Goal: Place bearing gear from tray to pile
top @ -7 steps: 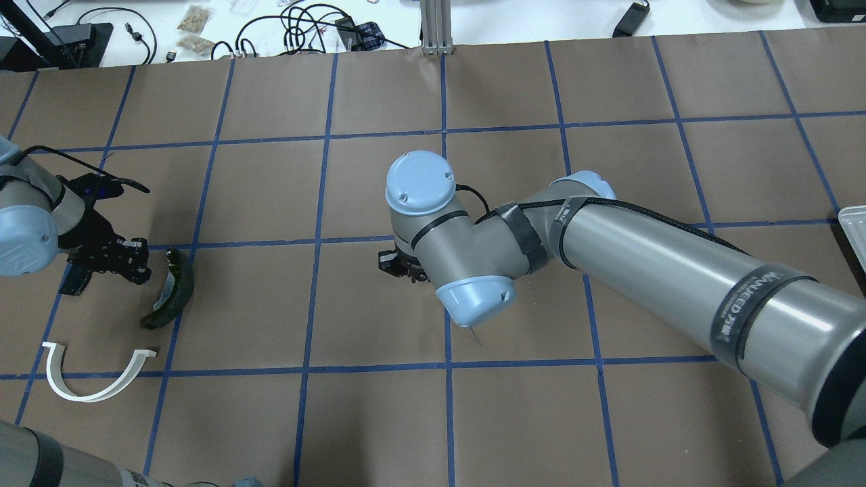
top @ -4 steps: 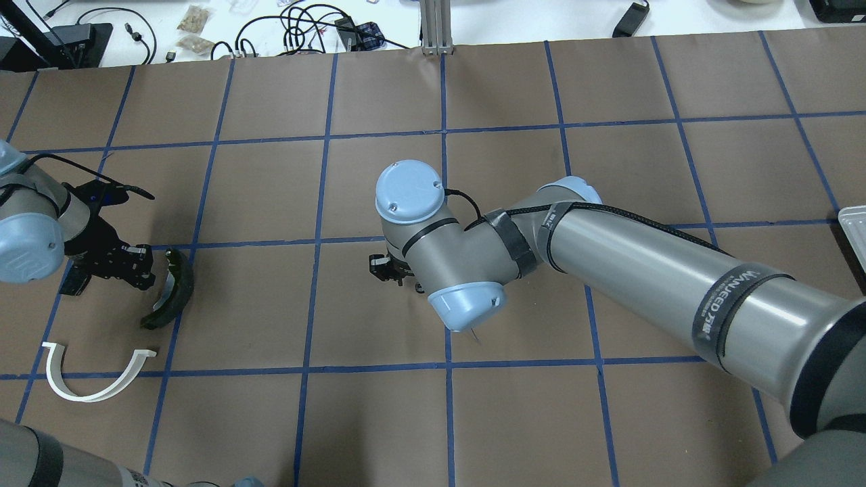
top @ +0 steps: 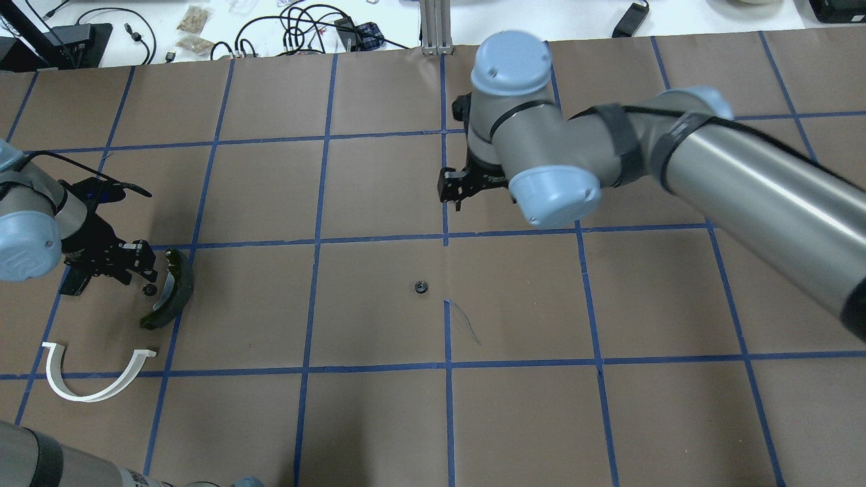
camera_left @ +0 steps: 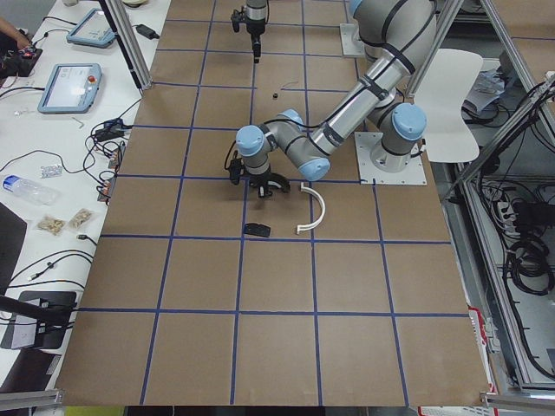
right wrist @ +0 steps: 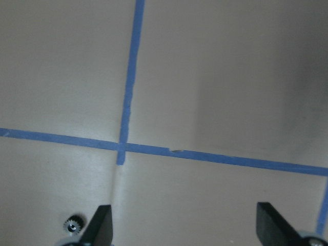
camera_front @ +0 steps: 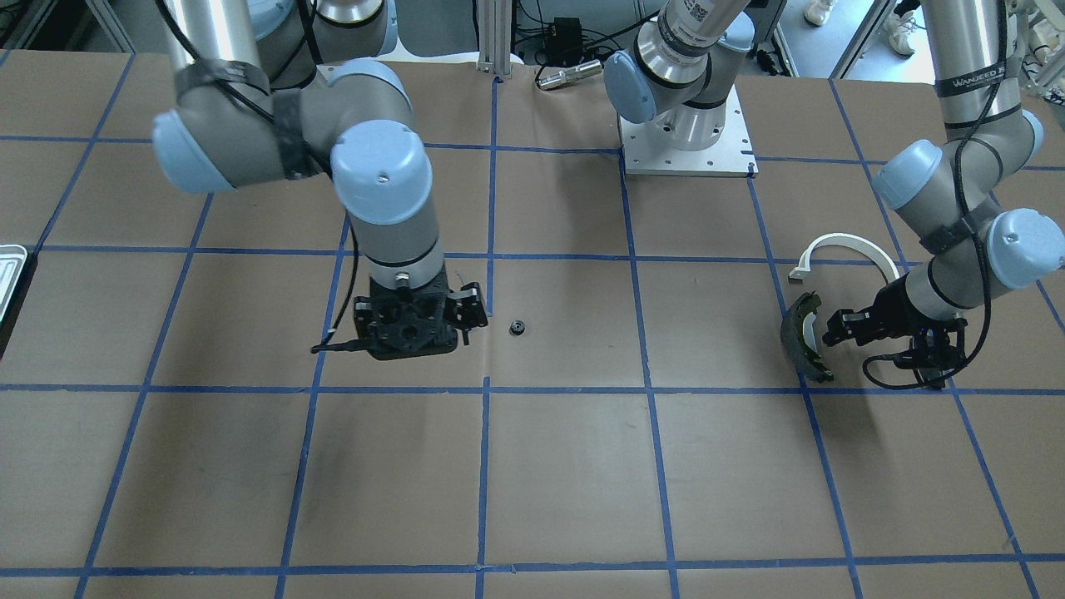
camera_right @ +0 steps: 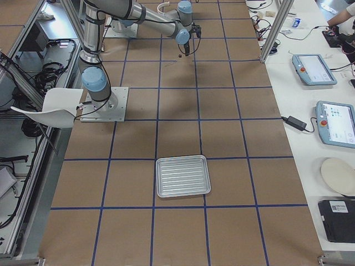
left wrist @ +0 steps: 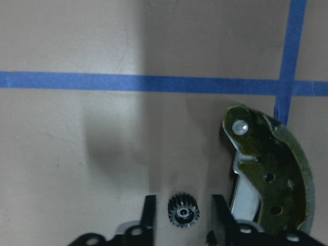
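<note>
A small black bearing gear [left wrist: 183, 210] lies on the paper between my left gripper's open fingers [left wrist: 148, 215], with a gap on each side. It lies right beside the olive-green brake shoe [top: 174, 287] of the pile. My left gripper [top: 147, 274] is open. A second small gear [top: 421, 287] lies alone at mid-table. My right gripper [top: 452, 196] is open and empty, raised beyond that gear, which shows at the bottom left of the right wrist view [right wrist: 72, 224]. The silvery tray [camera_right: 183, 175] stands far to my right.
The white half-ring bracket [top: 95, 375] lies near the brake shoe, toward me. The small black oblong pad [camera_left: 257, 230] lies beside my left gripper. The table is brown paper with a grid of blue tape. Cables and devices lie past the far edge [top: 298, 27].
My right arm has risen and swung toward the far side, uncovering the gear at mid-table. My left gripper has shifted slightly, and a gear now shows at its fingertips.
</note>
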Motion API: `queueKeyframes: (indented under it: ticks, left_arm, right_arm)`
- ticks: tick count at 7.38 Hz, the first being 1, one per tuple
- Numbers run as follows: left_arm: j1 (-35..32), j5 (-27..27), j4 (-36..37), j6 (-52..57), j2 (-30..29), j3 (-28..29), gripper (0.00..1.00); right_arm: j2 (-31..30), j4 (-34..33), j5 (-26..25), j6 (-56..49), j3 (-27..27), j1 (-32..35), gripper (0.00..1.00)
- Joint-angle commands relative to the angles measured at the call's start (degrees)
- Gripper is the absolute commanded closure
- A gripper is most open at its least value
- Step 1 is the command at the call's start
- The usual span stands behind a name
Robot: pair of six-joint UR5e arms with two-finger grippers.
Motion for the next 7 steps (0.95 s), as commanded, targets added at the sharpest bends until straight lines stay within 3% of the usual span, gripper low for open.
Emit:
queueKeyframes:
  ticks: [1,3,5,7]
  left_arm:
    - [-1.23,-0.08,-0.82,-0.19,1.85,1.80,0.01]
    - [-5.95,-0.08,-8.43,-0.97,2.57,10.72,0.00]
    - [-14.73,-0.78,-16.88,-12.60,1.43,19.62,0.00]
    - [-25.88,-1.92,-17.53,-23.60,1.87,19.83,0.00]
  right_arm:
    - [-8.71,14.98,0.13,-14.98,-5.44,-7.42,0.00]
    - [-14.44,15.97,0.04,-16.73,-5.36,-12.95,0.00]
    - [-14.90,18.88,0.92,-13.07,-5.71,-14.74,0.00]
    - [-14.64,20.54,0.92,-12.60,-10.43,-13.96,0.00]
